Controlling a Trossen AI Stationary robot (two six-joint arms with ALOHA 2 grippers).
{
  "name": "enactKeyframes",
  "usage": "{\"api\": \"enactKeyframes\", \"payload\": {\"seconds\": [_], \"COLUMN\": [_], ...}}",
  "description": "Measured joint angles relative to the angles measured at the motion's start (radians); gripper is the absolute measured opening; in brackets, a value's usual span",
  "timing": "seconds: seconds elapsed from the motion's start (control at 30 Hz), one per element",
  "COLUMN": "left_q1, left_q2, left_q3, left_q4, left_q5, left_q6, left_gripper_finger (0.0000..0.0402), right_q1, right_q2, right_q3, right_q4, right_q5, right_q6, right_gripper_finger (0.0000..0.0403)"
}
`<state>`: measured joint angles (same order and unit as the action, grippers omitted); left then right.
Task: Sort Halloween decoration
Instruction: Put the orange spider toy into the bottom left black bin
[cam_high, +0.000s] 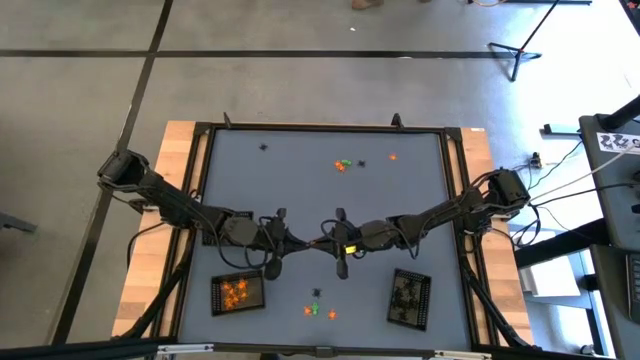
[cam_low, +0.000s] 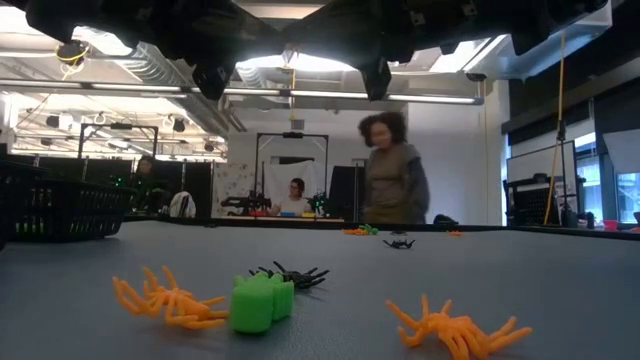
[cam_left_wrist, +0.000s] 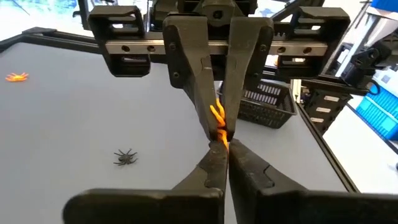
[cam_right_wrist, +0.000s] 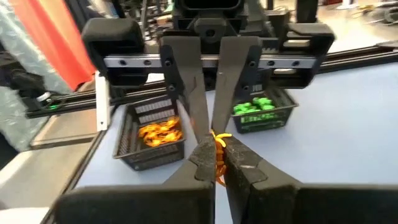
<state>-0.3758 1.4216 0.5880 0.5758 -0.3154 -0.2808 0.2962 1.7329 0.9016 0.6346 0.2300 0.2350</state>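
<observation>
High view: sorting partly done. Orange tray (cam_high: 237, 293) and green tray (cam_high: 409, 298) part-filled; loose trinkets (cam_high: 345, 164) scattered beyond. Left end effector (cam_left_wrist: 219, 134) and right end effector (cam_right_wrist: 214, 149) both clamped on one orange trinket (cam_left_wrist: 217, 118).

The table (cam_high: 300, 190) top looks smooth, matt grey, edged by pale wood. Beside it, the trays (cam_right_wrist: 152, 146) are black plastic mesh; the orange spiders (cam_low: 170, 300) look rubbery, slightly glossy.
</observation>
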Motion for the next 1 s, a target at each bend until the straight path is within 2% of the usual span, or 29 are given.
{"api": "enactKeyframes", "payload": {"seconds": [0.13, 0.37, 0.47, 0.57, 0.63, 0.7, 0.8, 0.9, 1.0], "left_q1": [-0.006, -0.007, -0.007, -0.022, -0.04, -0.06, -0.108, -0.189, -0.275], "left_q2": [0.0, -0.003, -0.037, -0.112, -0.173, -0.235, -0.33, -0.395, -0.423], "left_q3": [0.0, 0.0, 0.0, 0.0, 0.0, 0.0, 0.0, 0.0, 0.0], "left_q4": [0.0, -0.018, -0.082, -0.229, -0.329, -0.423, -0.572, -0.726, -0.85], "left_q5": [0.001, 0.034, 0.08, 0.127, 0.202, 0.331, 0.468, 0.489, 0.456], "left_q6": [0.003, 0.002, -0.013, -0.054, -0.081, -0.113, -0.241, -0.351, -0.432], "left_gripper_finger": [0.0, 0.0, 0.0, 0.0, 0.0, 0.0, 0.0, 0.0, 0.0], "right_q1": [0.0, -0.001, -0.002, -0.002, -0.002, -0.002, -0.002, -0.002, -0.002], "right_q2": [0.0, 0.0, 0.0, 0.0, 0.0, 0.0, -0.002, -0.002, -0.003], "right_q3": [0.0, 0.0, 0.0, 0.0, 0.0, 0.0, 0.0, 0.0, 0.0], "right_q4": [0.0, 0.0, 0.0, 0.0, 0.0, 0.0, -0.001, 0.016, 0.025], "right_q5": [-0.002, -0.004, -0.004, -0.005, -0.007, -0.012, -0.012, -0.012, -0.012], "right_q6": [-0.011, -0.023, -0.022, -0.013, -0.003, -0.003, -0.003, -0.003, -0.003], "right_gripper_finger": [0.004, 0.0165, 0.0212, 0.0244, 0.0256, 0.0261, 0.026, 0.0255, 0.0253]}}
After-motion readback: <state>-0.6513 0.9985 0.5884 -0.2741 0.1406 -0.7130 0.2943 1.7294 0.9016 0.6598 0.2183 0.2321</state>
